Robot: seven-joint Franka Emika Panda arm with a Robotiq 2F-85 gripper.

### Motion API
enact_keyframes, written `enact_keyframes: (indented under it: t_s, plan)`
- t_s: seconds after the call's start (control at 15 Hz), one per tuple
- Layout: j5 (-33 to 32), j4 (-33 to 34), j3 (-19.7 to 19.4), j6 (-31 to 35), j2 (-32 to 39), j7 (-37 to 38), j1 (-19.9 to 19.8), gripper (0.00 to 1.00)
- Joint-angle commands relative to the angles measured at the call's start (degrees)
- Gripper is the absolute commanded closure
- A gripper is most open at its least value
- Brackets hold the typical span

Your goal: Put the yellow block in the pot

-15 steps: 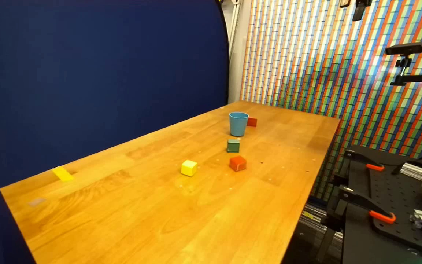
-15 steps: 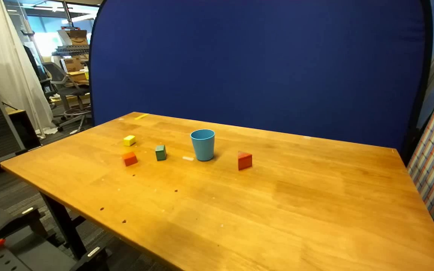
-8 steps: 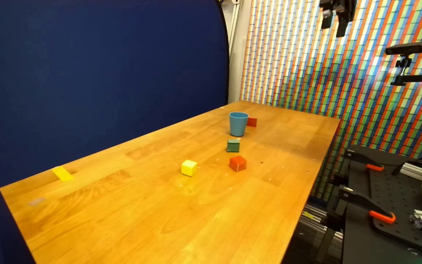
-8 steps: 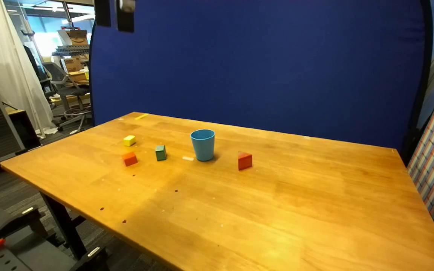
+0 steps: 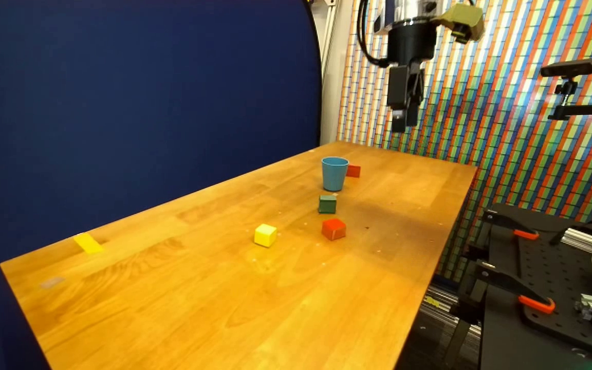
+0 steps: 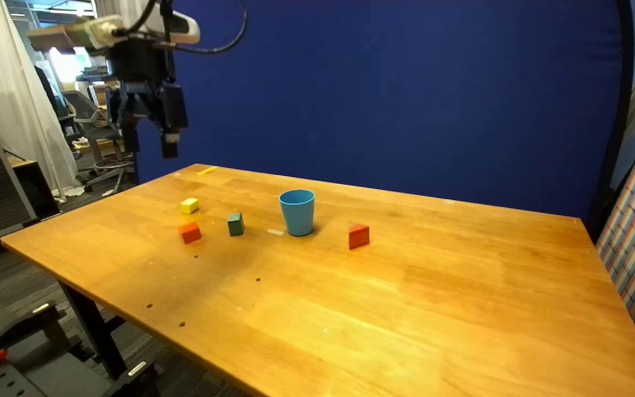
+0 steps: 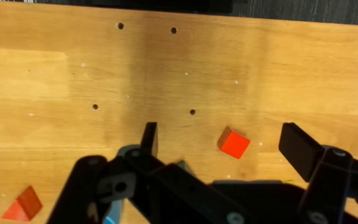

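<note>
The approach seems in hand: the pincer (image 6: 151, 146) is held high, jaws apart. In an exterior view, the yellow block (image 6: 189, 206) is seen on the counter (image 6: 461, 303), at nine o'clock from the pot (image 6: 297, 215); alignment above it is required next.

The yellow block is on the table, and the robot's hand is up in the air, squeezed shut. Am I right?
Almost! The hand isn't squeezed shut: it's open. The wrist view shows its two fingers wide apart. The rest is right: the hand is up in the air, and the yellow block is on the table.
</note>
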Motion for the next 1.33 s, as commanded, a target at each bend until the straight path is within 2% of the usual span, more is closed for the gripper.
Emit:
enact_keyframes:
  t_s: [0.0, 0.33, 0.87, 1.27]
  plan:
    - [0.6, 2.9, 4.2, 9.5, 12.3, 1.2, 4.4, 0.00]
    - [-1.5, 10.1, 7.4, 18.7, 27.8, 0.1, 8.3, 0.00]
    - [-5.7, 24.7, 6.4, 19.7, 41.1, -1.7, 9.7, 0.00]
    - [-7.6, 31.7, 5.6, 20.2, 47.9, -2.7, 10.3, 0.00]
